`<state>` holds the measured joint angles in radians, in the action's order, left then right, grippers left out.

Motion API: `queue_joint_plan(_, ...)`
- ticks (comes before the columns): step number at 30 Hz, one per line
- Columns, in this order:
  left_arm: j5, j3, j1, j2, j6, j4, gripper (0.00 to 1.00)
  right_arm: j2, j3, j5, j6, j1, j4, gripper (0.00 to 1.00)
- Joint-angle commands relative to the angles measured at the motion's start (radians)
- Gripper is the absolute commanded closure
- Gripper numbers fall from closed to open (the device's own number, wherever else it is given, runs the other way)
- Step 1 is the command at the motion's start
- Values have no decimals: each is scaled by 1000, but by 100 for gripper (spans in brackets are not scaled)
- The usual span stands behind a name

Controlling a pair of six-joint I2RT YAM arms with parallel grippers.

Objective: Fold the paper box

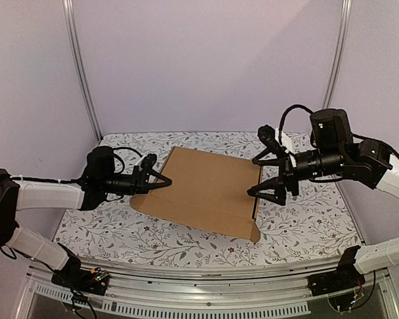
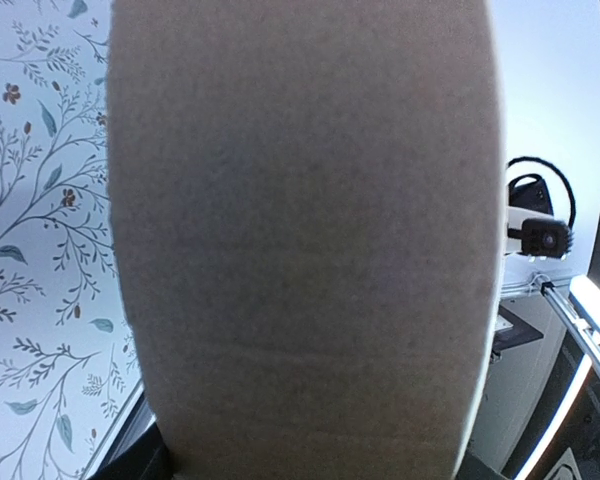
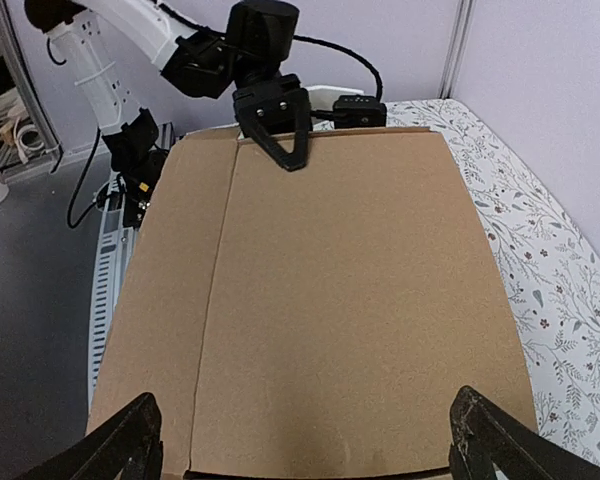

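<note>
Left hand (image 1: 163, 181) and right hand (image 1: 258, 177) face each other from opposite ends of the paper box (image 1: 206, 186). It is held up between them above the counter (image 1: 306, 229), whose pale surface, printed with leafy sprigs, spreads out under and beyond both hands. Plain brown and unprinted, the box forms a shallow, flat, closed shape, and its broad top face reaches from one hand's fingertips to the other's. In the right wrist view the box (image 3: 330, 300) runs straight ahead of the right hand to the left hand (image 3: 278, 125) at the far edge. The left hand grips that edge: one triangular finger (image 3: 285, 140) lies flat on the top face and its partner is hidden beneath. In the left wrist view the cardboard (image 2: 300, 240) fills almost everything in front of the hand, with a strip of counter (image 2: 40, 200) showing to one side. The right hand is spread wide and holds nothing. Its two fingertips (image 3: 130, 445) flank the nearest edge of the box, one at each side, and I cannot tell whether either touches the cardboard. A straight crease (image 3: 215, 290) runs along the top face away from the right hand, close to one long side. On the end facing the right hand, the end wall (image 1: 256, 211) of the box stands upright, with a small tab (image 1: 255, 232) at its corner.
</note>
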<state>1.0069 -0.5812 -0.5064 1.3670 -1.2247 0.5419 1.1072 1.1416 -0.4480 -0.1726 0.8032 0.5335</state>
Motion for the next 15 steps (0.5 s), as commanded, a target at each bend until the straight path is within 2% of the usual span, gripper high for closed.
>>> queue_joint_plan(1,98,37,29,-27,-94,136,62,-95,-13,255,-300,112,88,1)
queue_joint_plan(6,129,69,42,-66,-96,135,62,-150,-30,497,-481,231,124,1)
queue_joint_plan(10,148,88,52,-101,-90,114,62,-185,-101,699,-614,328,43,1)
queue_joint_plan(15,167,99,57,-137,-82,95,62,-192,-143,844,-750,431,-19,1)
